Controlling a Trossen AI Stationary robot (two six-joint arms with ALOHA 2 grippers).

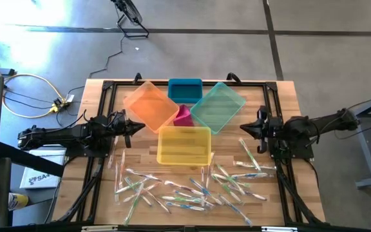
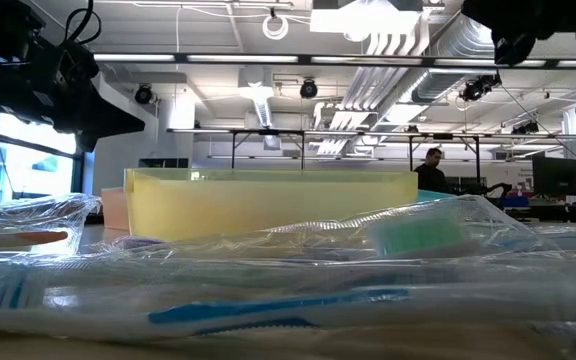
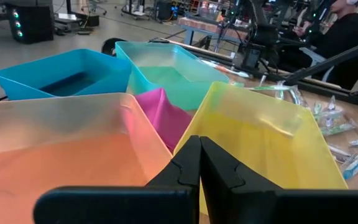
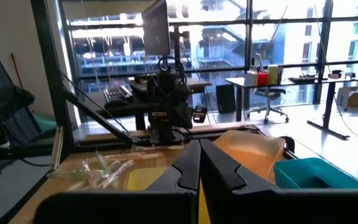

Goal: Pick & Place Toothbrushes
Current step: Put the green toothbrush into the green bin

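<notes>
Several wrapped toothbrushes (image 1: 192, 187) lie flat and scattered on the near half of the wooden table, and they fill the foreground of the low view (image 2: 278, 310). A few also show in the left wrist view (image 3: 347, 137) and the right wrist view (image 4: 104, 168). My left gripper (image 1: 140, 125) hovers shut at the table's left, beside the orange bin (image 1: 150, 106), its fingers (image 3: 199, 168) closed together on nothing. My right gripper (image 1: 242, 129) hovers shut at the table's right, beside the green bin (image 1: 219, 106), also holding nothing (image 4: 199, 168).
Five translucent bins cluster at the table's middle and far side: orange, blue (image 1: 185, 90), green, yellow (image 1: 183, 145) and a small pink one (image 1: 183, 116). A black frame rail (image 1: 108, 87) borders the table. Cables (image 1: 31, 96) lie on the floor to the left. A person (image 2: 430, 170) stands far behind.
</notes>
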